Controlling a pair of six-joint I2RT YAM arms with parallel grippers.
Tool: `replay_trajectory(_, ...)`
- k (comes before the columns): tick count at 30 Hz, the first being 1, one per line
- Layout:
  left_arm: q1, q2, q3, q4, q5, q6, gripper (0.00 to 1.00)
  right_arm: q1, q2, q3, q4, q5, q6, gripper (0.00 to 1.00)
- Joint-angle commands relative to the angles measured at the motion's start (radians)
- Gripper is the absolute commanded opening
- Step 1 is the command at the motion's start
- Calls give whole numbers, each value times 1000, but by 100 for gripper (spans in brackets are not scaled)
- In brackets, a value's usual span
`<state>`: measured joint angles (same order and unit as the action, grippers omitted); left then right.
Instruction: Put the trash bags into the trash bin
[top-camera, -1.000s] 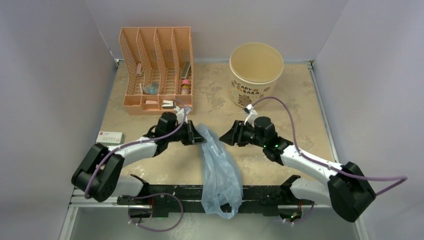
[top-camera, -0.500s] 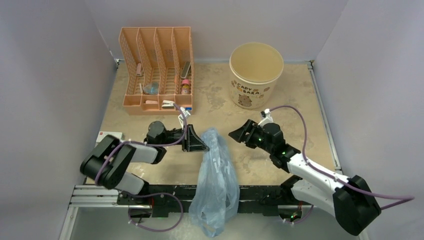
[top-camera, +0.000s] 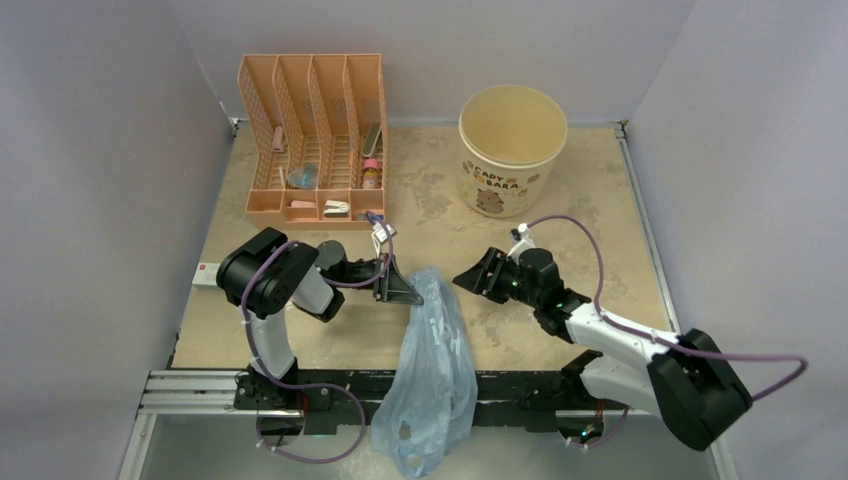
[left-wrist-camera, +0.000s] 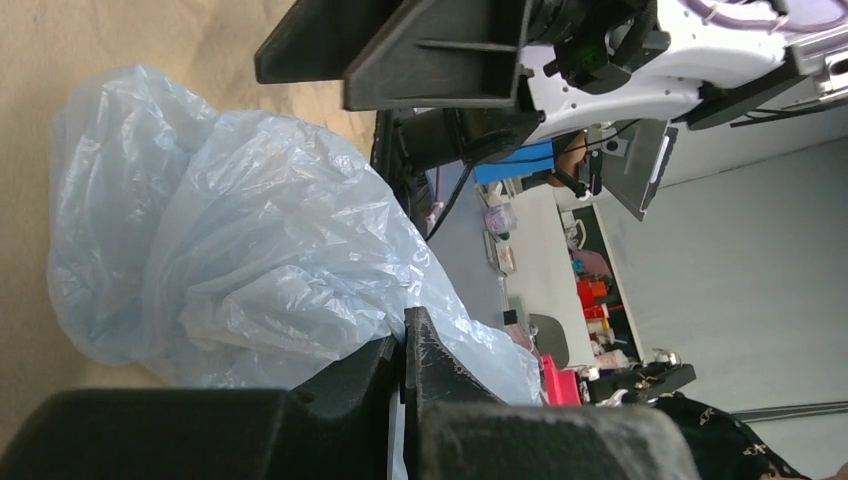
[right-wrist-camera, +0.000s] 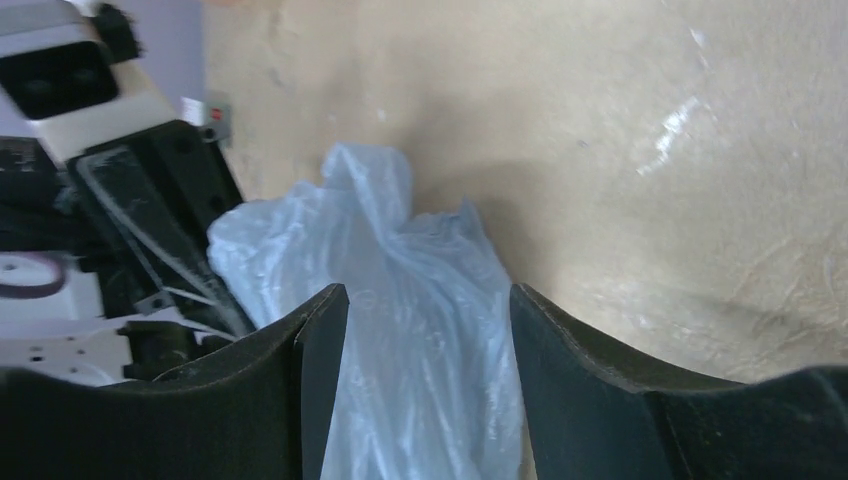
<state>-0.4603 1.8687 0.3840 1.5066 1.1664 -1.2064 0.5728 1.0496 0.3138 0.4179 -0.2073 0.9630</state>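
Left fingers (top-camera: 400, 288) pinch trash bag (top-camera: 435, 360) | right fingers (top-camera: 478, 277) spread nearby

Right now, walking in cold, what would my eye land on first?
A crinkly translucent light-blue plastic bag spills over the near edge of the table, its top pinched in the left gripper. The right gripper faces it, open. Behind stand a round cream bin, far right, and an orange mesh organizer, far left.

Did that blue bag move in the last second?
Yes. The bag has slid toward the near edge, away from the bin; its lower end now hangs further past the black rail.
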Motion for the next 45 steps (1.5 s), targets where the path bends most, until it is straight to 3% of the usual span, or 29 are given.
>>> replay_trajectory(1, 5, 13, -34, 130, -12, 65, 0, -3, 113, 35, 64, -72, -58, 62)
replay_trajectory(11, 5, 47, -42, 106, -30, 90, 0, 48, 377, 125, 148, -192, -119, 51)
replay_trajectory(12, 5, 48, -42, 103, -30, 93, 0, 56, 385, 128, 157, -193, -119, 48)
replay_trajectory(14, 5, 45, -45, 101, -32, 97, 0, 61, 386, 134, 137, -148, -115, 23)
replay_trajectory(15, 6, 40, -48, 100, -33, 97, 0, 60, 375, 131, 119, -117, -114, 16)
replay_trajectory(18, 10, 9, -56, 65, -32, 111, 0, 56, 302, 117, 57, -48, -91, 0)
replay_trajectory(20, 14, -31, -58, 1, -30, 143, 0, 53, 241, 114, 24, -1, -90, 0)
replay_trajectory(23, 24, -123, -56, -178, -36, 217, 0, 40, 137, 122, -58, 88, -93, 0)
replay_trajectory(26, 38, -279, -23, -549, -108, 368, 0, 5, 27, 149, -196, 236, -116, 0)
replay_trajectory(29, 38, -421, 61, -1005, -288, 541, 0, -11, -70, 167, -297, 344, -130, 0)
replay_trajectory(32, 38, -519, 133, -1285, -464, 630, 0, -13, -128, 186, -368, 417, -140, 0)
replay_trajectory(38, 40, -564, 212, -1543, -665, 671, 0, -13, -135, 225, -446, 475, -136, 0)
replay_trajectory(45, 41, -540, 250, -1628, -745, 687, 0, -15, -104, 253, -455, 470, -181, 0)
